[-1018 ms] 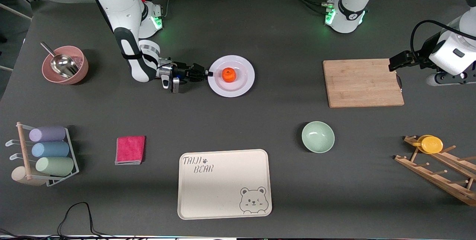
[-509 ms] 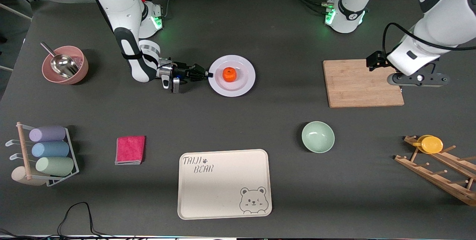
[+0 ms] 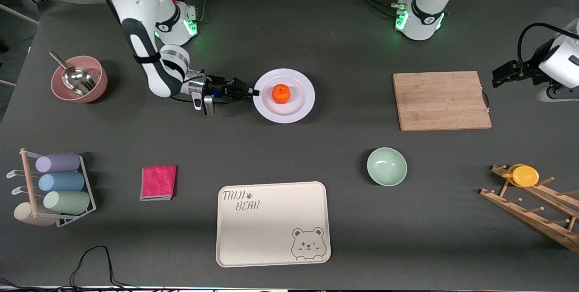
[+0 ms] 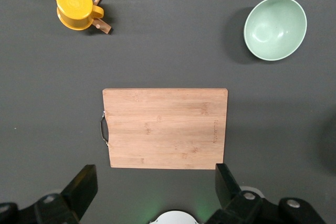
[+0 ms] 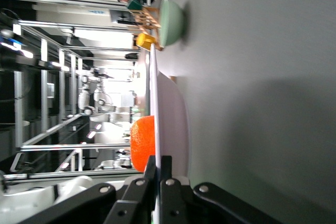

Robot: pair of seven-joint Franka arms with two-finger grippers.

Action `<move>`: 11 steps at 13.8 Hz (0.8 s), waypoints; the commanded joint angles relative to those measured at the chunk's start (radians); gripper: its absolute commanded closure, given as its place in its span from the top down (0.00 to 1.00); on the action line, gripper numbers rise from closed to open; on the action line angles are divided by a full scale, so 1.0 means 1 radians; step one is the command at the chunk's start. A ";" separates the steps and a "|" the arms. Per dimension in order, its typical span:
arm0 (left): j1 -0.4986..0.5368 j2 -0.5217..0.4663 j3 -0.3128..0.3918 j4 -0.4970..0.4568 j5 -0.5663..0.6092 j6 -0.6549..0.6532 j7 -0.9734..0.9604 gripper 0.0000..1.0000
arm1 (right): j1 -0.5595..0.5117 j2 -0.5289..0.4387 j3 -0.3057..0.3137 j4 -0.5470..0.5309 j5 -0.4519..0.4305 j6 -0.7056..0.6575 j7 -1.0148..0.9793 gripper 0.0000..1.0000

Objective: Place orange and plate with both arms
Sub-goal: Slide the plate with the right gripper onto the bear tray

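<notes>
Plate (image 3: 298, 110): glossy white, smooth – ceramic or plastic, cannot tell. Orange (image 3: 281, 93): dimpled, slightly shiny peel. Table (image 3: 316, 39): matt dark grey covering. Cutting board (image 3: 441, 101): pale wood, visible grain, matt. Green bowl (image 3: 386, 167): smooth, soft sheen. Scoop (image 3: 75, 78): polished metal – in a matt pink bowl (image 3: 100, 85). Pink cloth (image 3: 158, 181): fuzzy textile

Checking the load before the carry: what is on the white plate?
The orange sits on the plate, near its centre. The right gripper pinches the rim. The patch under the orange is hidden.
</notes>
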State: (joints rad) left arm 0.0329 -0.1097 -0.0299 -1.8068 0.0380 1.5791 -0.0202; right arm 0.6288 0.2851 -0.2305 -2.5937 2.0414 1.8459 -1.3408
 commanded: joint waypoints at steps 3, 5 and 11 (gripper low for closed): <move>0.002 -0.022 0.027 0.001 0.028 -0.034 0.068 1.00 | -0.052 -0.126 0.005 -0.028 -0.081 0.009 0.112 0.00; 0.066 -0.041 0.038 0.000 0.022 -0.059 0.162 1.00 | -0.072 -0.091 0.005 0.012 -0.089 0.009 0.114 0.00; 0.013 -0.059 0.110 -0.011 0.014 -0.054 0.177 1.00 | -0.121 0.119 -0.004 0.341 -0.138 0.007 0.256 0.00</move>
State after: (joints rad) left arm 0.0725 -0.1455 0.0623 -1.8065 0.0540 1.5287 0.1453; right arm 0.5090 0.3114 -0.2323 -2.4072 1.9261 1.8665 -1.1716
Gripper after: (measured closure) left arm 0.000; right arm 0.960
